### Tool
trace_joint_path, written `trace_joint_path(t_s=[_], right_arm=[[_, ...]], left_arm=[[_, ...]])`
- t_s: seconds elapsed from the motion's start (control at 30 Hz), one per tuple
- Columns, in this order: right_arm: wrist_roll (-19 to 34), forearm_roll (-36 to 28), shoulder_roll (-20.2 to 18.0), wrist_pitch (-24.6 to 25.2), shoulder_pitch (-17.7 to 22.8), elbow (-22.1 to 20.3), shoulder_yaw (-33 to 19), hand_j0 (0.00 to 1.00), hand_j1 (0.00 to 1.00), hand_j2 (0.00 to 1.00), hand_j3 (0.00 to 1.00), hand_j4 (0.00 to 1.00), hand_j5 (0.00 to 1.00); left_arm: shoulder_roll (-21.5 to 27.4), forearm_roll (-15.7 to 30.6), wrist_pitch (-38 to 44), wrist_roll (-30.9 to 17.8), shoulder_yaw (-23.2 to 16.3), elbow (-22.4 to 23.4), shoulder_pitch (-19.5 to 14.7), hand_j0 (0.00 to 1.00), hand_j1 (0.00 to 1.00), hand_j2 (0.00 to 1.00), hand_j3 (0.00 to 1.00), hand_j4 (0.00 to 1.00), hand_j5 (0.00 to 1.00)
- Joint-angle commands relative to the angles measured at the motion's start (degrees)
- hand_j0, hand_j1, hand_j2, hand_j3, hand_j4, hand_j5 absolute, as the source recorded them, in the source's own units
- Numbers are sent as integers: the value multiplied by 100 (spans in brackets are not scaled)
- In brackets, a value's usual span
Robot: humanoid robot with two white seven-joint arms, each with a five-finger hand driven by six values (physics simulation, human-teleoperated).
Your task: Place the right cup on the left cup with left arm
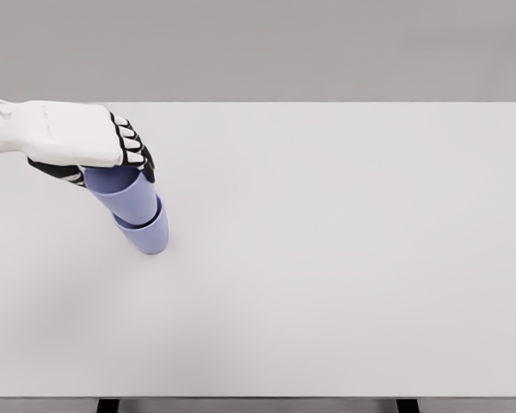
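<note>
Table, near edge: You are looking at a white table that is filling most of the head view; two dark legs are showing just under its near edge, one at the left, one at the right.
Lower cup: The lower cup is standing on the table in the left part of the scene, lavender blue, its base toward you in the view.
Upper cup: The upper cup, same colour, is sitting nested in the mouth of the lower cup, so the two are touching and forming one stack. The stack is appearing to lean up and to the left in the picture.
Left hand: Your left hand is covering the top of the upper cup, its arm coming in from the left edge.
Grasp: The dark-jointed fingers are curling down over the cup's rim on the right side, and a dark part of the hand is showing at the cup's left side; the hand is closing around the upper cup and holding it.
Right hand: It is lying outside the view.
Far field: The far table edge is meeting a plain grey wall.
</note>
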Motion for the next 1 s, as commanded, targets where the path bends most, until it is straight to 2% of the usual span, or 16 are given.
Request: trace_joint_path(t_s=[0.0,0.97], right_arm=[[1,0,0,0,-9,0,-9,100,100,100,100,100,100],[1,0,0,0,0,0,0,100,100,100,100,100,100]], left_arm=[[-1,12,16,2,8,4,0,67,67,67,67,67,67],[-124,-137,33,2,26,74,105,68,68,68,68,68,68]])
